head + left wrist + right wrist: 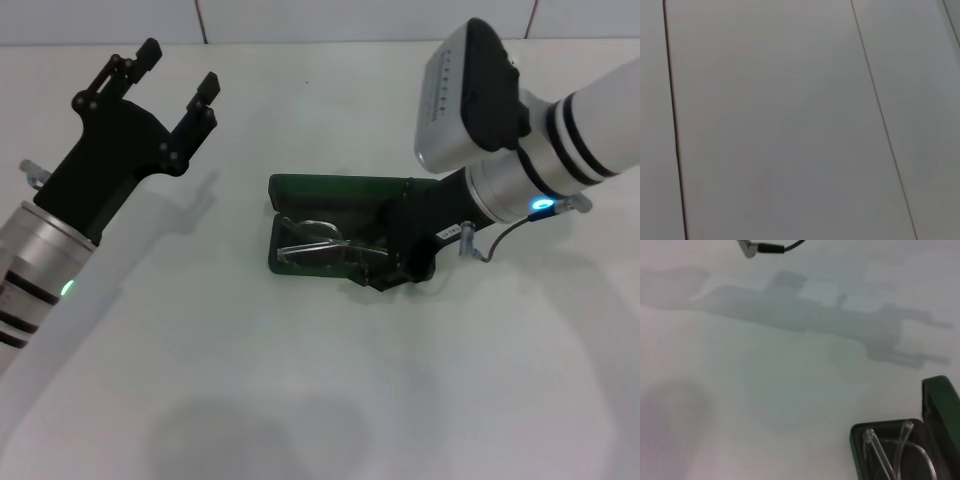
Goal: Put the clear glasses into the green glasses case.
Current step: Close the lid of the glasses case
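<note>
The green glasses case (278,252) lies open in the middle of the white table in the head view, its lid (340,190) folded back on the far side. The clear glasses (315,240) rest inside the case's tray. My right gripper (398,262) reaches down onto the right end of the case, covering that end of the glasses. The right wrist view shows the case's corner (854,440) and the clear temple arms (875,450) lying inside it. My left gripper (180,65) is open and held above the table at the far left, holding nothing.
A thin cable with a metal clip (468,240) hangs beside my right wrist, close to the case. The left wrist view holds only pale panels with dark seams (675,130). The wall (300,18) rises at the table's far edge.
</note>
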`<act>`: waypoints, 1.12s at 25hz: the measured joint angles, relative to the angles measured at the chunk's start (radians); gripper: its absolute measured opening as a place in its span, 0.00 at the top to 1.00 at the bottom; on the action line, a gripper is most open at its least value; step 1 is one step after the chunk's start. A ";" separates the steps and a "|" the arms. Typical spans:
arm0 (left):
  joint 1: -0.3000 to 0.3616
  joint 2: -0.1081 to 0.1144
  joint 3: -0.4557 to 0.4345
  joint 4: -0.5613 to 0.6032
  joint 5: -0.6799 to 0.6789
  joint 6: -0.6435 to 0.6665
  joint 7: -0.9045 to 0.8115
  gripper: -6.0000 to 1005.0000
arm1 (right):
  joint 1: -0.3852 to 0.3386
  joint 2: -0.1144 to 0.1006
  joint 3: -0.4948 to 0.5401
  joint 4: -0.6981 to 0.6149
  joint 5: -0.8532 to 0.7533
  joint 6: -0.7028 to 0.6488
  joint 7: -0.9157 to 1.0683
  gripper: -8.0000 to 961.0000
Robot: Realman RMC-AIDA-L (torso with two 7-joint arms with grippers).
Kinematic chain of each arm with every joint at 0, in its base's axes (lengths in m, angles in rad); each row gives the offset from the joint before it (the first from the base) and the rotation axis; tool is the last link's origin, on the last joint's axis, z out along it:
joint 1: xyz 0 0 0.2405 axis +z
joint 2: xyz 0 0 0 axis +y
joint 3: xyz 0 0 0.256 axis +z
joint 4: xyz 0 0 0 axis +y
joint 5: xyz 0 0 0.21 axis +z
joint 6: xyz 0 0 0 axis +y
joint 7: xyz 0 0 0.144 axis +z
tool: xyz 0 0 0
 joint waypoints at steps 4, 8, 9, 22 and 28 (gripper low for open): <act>-0.002 -0.001 0.000 0.001 0.000 -0.001 0.000 0.34 | 0.040 0.000 -0.042 0.045 0.024 0.033 -0.001 0.44; -0.003 -0.001 0.000 0.001 0.000 -0.001 0.001 0.34 | 0.064 0.000 -0.069 0.078 0.038 0.063 -0.001 0.44; -0.003 -0.001 0.000 0.001 0.000 -0.001 0.001 0.34 | 0.065 0.000 -0.071 0.079 0.039 0.066 -0.001 0.44; 0.029 -0.006 0.000 0.049 -0.012 0.006 0.126 0.34 | -0.292 -0.008 0.145 -0.146 0.298 -0.082 -0.357 0.44; 0.068 -0.008 -0.006 0.118 -0.051 0.000 0.273 0.34 | -0.437 -0.010 0.311 0.067 0.621 -0.135 -0.755 0.44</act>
